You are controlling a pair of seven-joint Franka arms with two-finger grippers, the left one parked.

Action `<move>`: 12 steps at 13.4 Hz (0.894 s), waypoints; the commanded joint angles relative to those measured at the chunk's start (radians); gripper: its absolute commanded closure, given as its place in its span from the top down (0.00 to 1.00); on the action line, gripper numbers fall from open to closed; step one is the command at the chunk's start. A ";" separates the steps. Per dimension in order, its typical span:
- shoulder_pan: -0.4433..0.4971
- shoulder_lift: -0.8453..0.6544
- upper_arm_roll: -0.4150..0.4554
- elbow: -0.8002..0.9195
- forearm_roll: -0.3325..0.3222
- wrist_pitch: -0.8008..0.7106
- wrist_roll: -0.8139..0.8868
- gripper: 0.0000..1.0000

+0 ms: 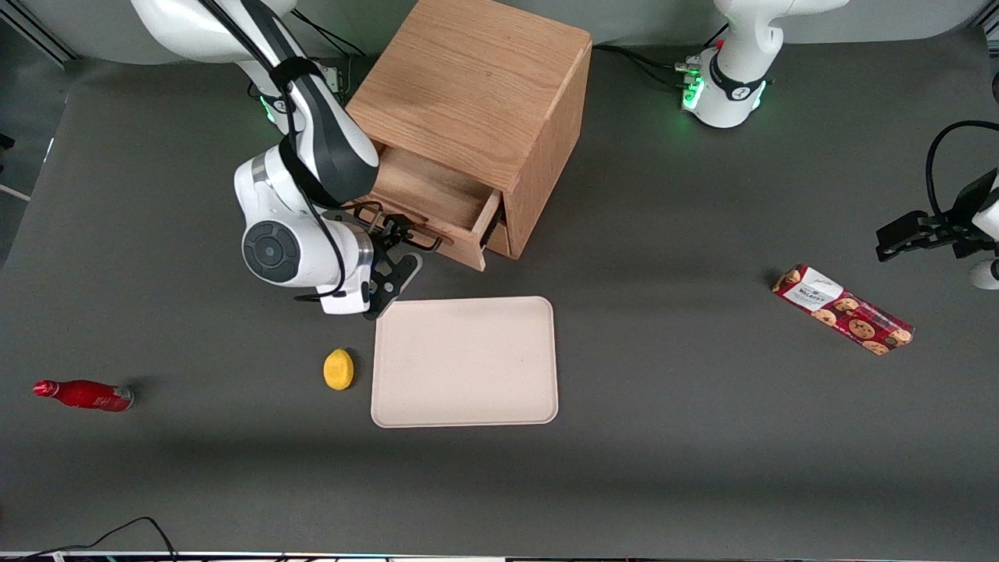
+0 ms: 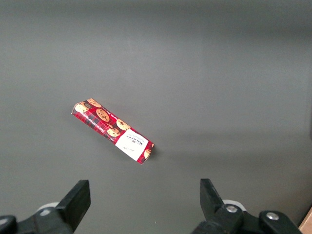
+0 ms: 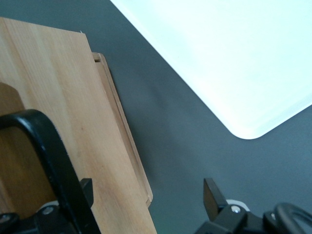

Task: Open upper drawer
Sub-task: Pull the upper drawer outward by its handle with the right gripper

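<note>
The boxy oak cabinet stands at the back of the table. Its upper drawer is pulled partway out, and the inside shows from above. A thin dark wire handle sits on the drawer front. My right gripper is just in front of that drawer front, at the handle, and it is open. In the right wrist view the gripper has its fingers wide apart. The black handle runs alongside one finger against the light drawer front, not between the two.
A beige tray lies nearer the front camera than the cabinet, close under the gripper. A yellow lemon-like object sits beside it. A red bottle lies toward the working arm's end, a cookie box toward the parked arm's.
</note>
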 commanded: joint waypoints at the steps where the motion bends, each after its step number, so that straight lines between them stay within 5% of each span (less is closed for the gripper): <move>1: -0.021 0.035 0.002 0.044 0.020 -0.003 -0.038 1.00; 12: -0.101 0.105 0.002 0.130 0.020 -0.003 -0.103 1.00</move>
